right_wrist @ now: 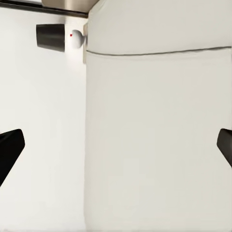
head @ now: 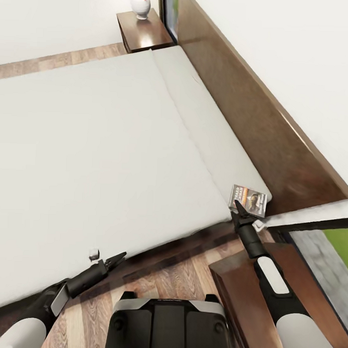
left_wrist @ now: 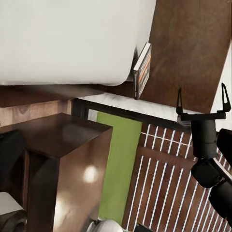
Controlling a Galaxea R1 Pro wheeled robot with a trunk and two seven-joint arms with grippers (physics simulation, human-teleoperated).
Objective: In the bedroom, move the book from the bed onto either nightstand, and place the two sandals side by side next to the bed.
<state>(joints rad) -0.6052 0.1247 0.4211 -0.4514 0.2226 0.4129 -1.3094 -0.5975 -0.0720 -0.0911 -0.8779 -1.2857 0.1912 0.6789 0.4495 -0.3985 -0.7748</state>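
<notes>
The book [head: 249, 198] lies flat on the near corner of the bed's pale mattress [head: 95, 141], close to the dark headboard [head: 256, 126]. In the left wrist view the book [left_wrist: 142, 70] overhangs the mattress edge slightly. My right gripper [head: 239, 208] is open and raised higher than the book. Its fingers [left_wrist: 179, 102] stand apart with nothing between them. In the right wrist view both black fingertips [right_wrist: 9, 150] frame bare mattress. My left gripper [head: 115, 259] hovers open at the bed's front edge, holding nothing. The sandals are out of view.
A dark brown nightstand [head: 240, 296] stands right under my right arm, beside the bed's corner. A second nightstand [head: 144, 36] with a white lamp [head: 140, 4] stands at the far side. A window with green outside [head: 340, 240] is at the right. Wood floor runs between my base and the bed.
</notes>
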